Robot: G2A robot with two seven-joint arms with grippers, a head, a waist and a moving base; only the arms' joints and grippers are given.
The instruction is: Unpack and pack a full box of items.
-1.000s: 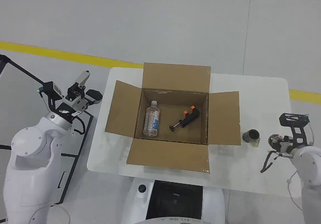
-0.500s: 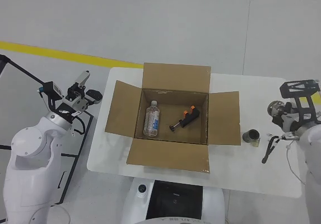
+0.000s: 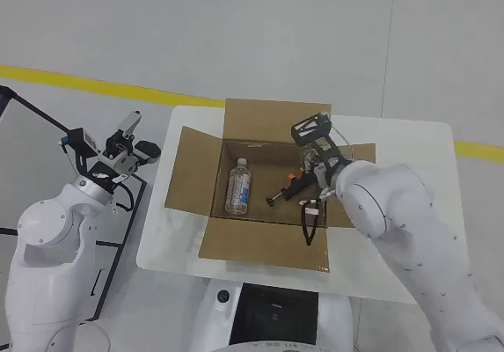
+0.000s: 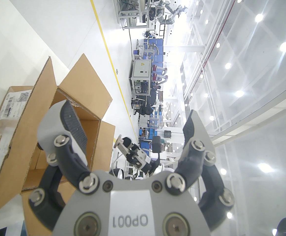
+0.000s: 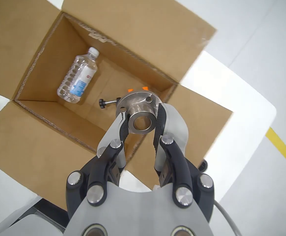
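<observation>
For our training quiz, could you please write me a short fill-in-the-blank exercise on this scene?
1. The right gripper holds the flange above the open ____.
2. The bottle lies ____ the box.
3. The left gripper is ____.
4. The black tool in the box has ____ parts.
Missing words: box; inside; open; orange.

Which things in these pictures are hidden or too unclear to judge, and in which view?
- Right wrist view: the metal part in the right gripper covers most of the clamp; its knob and orange tips show.
- Top view: the right arm covers the metal part.
- Left wrist view: the box's own flaps hide its inside.
- Top view: the bottle's label is too small to read.
</observation>
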